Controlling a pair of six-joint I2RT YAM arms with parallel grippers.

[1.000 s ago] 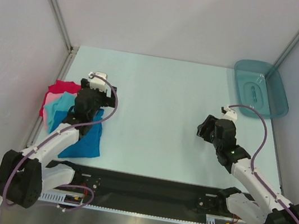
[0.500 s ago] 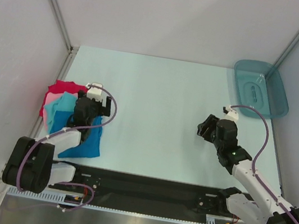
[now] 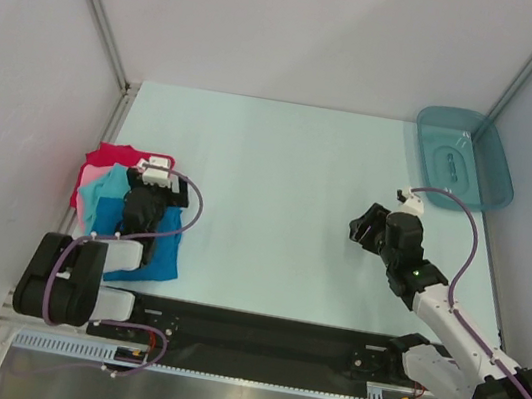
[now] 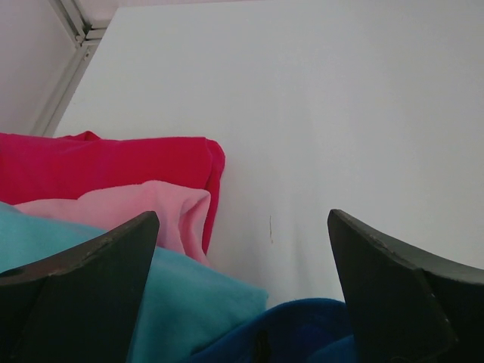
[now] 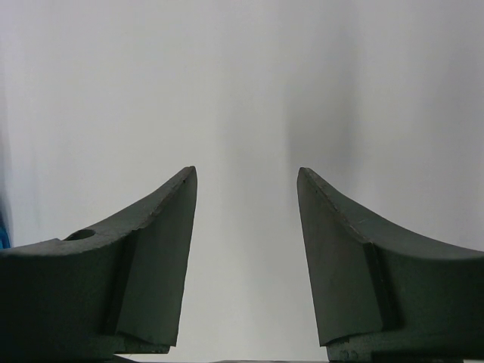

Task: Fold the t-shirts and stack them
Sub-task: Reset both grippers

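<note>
Over the last second my left arm has drawn back toward its base. The left claw [image 4: 242,219] has shifted a little toward the near side of the pile but still sits over its far half. The right arm has hardly shifted. I read that as a release after laying down the blue t-shirt [image 3: 161,254], so the stacking looks close to finished.

All four shirts lie at the left edge of the worktop [image 3: 279,181], overlapped like shingles. The red t-shirt [image 3: 111,153] is farthest, then the pink t-shirt [image 3: 94,175], then the turquoise t-shirt [image 3: 102,199], with the blue one nearest and on top.

The left claw is spread as wide as it goes and grips nothing. The blue cloth shows just under its fingers, and from the wrist view I can't tell whether they brush it.

The right claw [image 5: 246,170] is about half spread and empty. It hangs over bare worktop at the right, well apart from the shirts and nearer than the teal tray [image 3: 463,160].
</note>
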